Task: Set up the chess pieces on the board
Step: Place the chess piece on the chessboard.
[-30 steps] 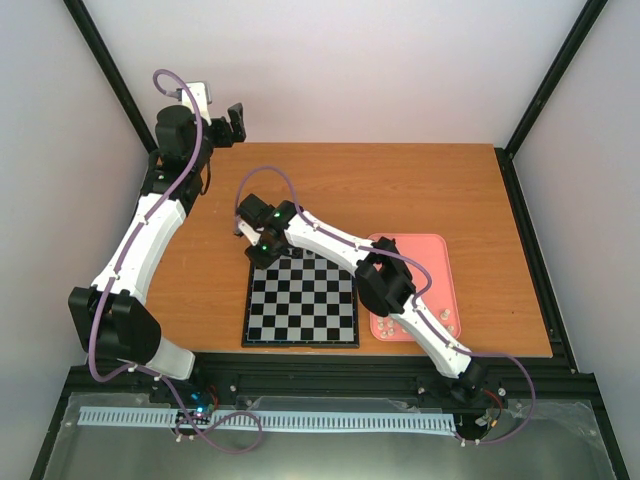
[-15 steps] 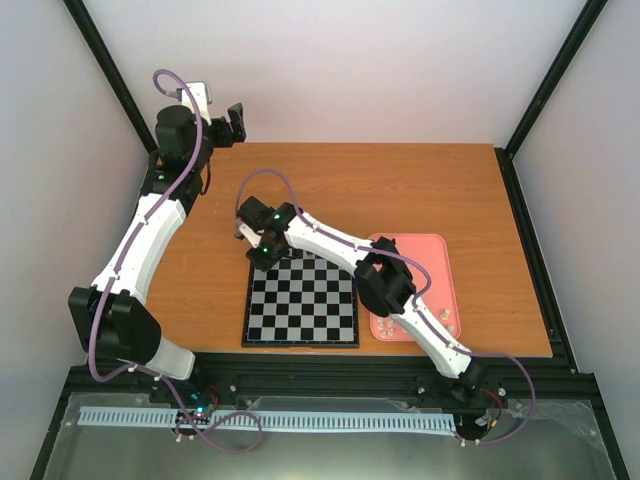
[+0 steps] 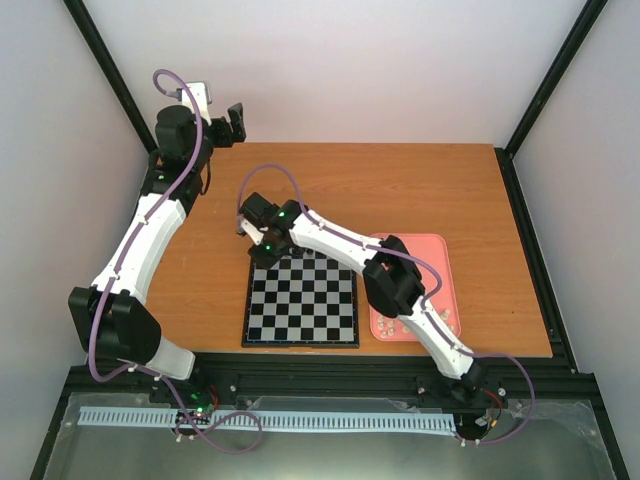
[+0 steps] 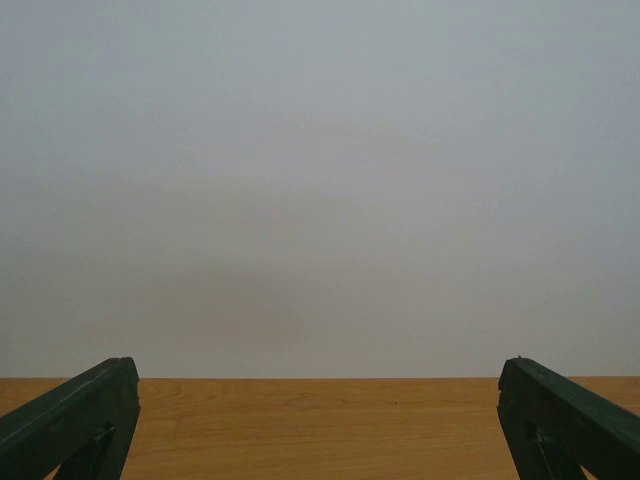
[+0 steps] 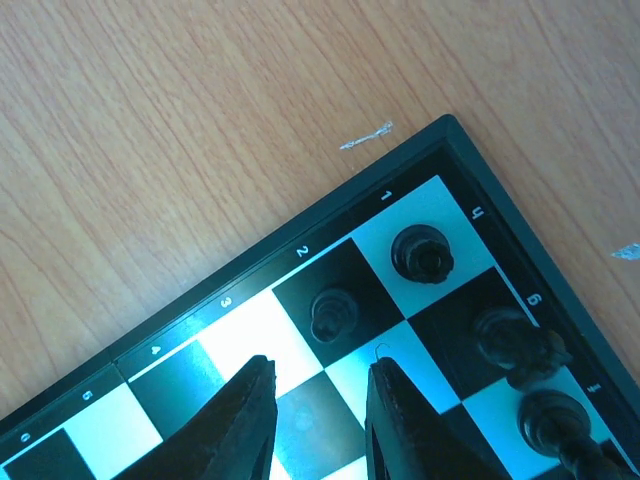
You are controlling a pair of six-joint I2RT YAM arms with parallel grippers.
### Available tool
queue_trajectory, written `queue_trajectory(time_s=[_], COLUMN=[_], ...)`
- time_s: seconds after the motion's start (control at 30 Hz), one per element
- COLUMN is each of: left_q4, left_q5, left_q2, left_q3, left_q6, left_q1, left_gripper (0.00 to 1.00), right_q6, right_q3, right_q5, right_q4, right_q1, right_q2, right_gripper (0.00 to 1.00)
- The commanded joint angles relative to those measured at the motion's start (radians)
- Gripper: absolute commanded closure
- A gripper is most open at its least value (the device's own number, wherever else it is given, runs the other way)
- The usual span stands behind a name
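The right gripper (image 5: 320, 372) hung low over the chessboard (image 5: 240, 335) at bottom centre of its wrist view, jaws slightly parted and empty; four black chess pieces (image 5: 423, 252) stood at right (one on the corner square). The left gripper (image 4: 318, 372), upper left in the overhead view, faced the wall, jaws wide and empty.

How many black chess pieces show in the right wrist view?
4. One black piece on the board's corner square, one on the dark square beside it, two along the other edge. Others may be out of frame.
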Motion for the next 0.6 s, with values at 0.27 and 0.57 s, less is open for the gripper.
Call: queue_trajectory(time_s=[0.27, 0.57], left_q4=[0.018, 0.019], left_q5=[-0.004, 0.003], left_q2=[0.003, 0.009], left_q3=[0.010, 0.011], left_q6=[0.022, 0.018], left_q1=[-0.001, -0.002], left_gripper=[0.00, 0.00], right_q6=[-0.003, 0.090], right_q3=[-0.218, -0.525], right_q5=[0.175, 0.350], right_q4=[0.018, 0.084], right_q1=[0.014, -0.063], right_q2=[-0.279, -0.536], right_gripper=[0.64, 0.58])
